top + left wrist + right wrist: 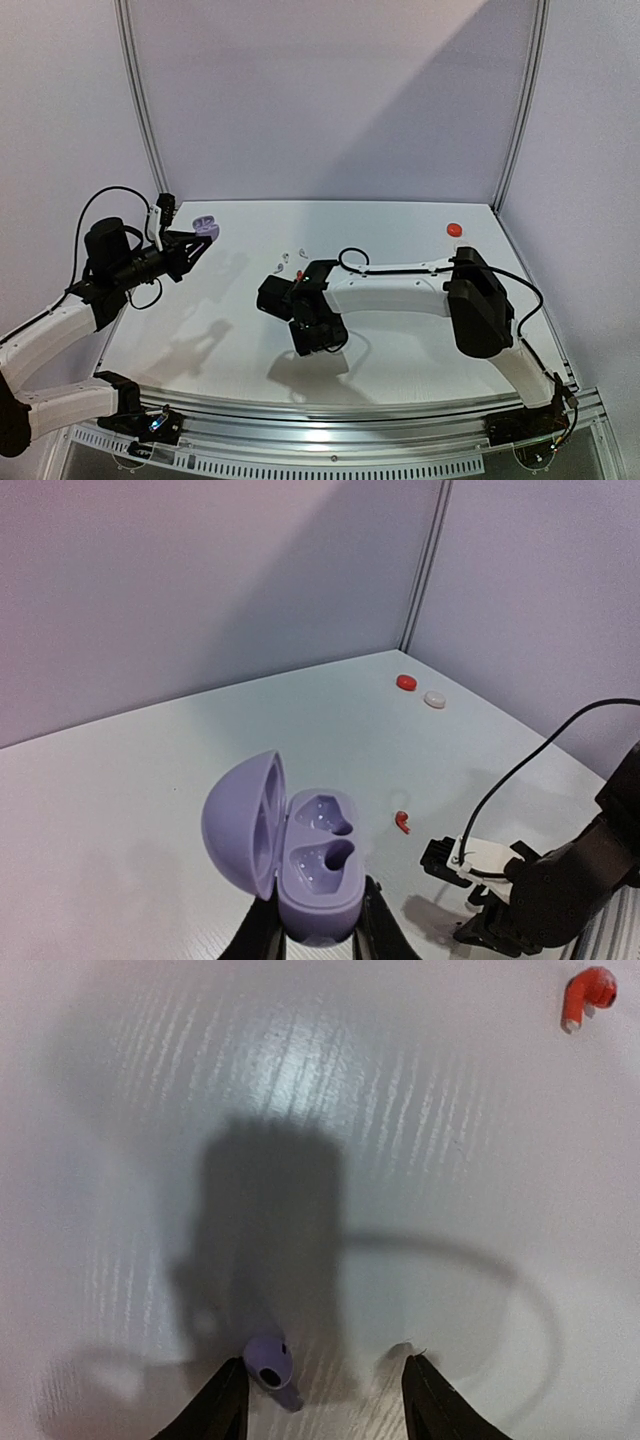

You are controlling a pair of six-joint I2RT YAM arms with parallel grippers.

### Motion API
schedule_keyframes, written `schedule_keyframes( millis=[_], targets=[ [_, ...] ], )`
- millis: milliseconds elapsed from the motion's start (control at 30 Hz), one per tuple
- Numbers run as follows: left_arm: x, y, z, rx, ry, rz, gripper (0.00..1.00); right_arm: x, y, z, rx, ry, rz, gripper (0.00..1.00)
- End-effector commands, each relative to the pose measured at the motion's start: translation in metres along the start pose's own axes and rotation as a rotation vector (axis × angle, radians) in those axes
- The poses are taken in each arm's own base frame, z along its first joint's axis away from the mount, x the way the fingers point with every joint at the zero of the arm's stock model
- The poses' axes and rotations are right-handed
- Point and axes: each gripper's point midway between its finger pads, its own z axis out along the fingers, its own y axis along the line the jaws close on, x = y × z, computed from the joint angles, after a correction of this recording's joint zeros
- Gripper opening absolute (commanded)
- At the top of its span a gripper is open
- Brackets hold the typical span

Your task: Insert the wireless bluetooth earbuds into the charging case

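Lilac earbud [268,1365] lay between spread fingers of right gripper [325,1400], ungripped. Left gripper [320,928] pinched open lilac case [305,860]. Pick step; next likely needed closing squarely on it.

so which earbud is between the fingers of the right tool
The lilac earbud: it sits in the gap between the fingers of the right tool, close to one of them. The red earbud lies well clear, in the corner of the right wrist view.

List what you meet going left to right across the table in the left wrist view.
In order: open lilac clamshell charging case → small red stemmed earbud → white round closed case. The red round closed case is left out: it lines up with the earbud.
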Motion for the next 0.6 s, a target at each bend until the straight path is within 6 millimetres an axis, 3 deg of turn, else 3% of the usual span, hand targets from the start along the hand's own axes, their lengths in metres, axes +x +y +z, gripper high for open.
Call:
schedule_keyframes(
  millis=[0, 167, 333, 567],
  targets=[
    [0.002, 0.001, 0.001, -0.003, -0.007, 0.023, 0.00, 0.030, -0.037, 0.021, 0.150, 0.091, -0.052, 0.53],
    [0.002, 0.001, 0.001, 0.000, -0.007, 0.030, 0.00, 0.025, -0.027, 0.013, 0.082, 0.078, -0.129, 0.53],
    [0.004, 0.002, 0.001, -0.007, -0.001, 0.030, 0.00, 0.001, -0.003, -0.004, -0.029, -0.005, -0.296, 0.57],
    [0.003, 0.001, -0.001, -0.008, -0.002, 0.040, 0.00, 0.001, 0.004, 0.020, -0.099, 0.068, -0.475, 0.57]
  ],
)
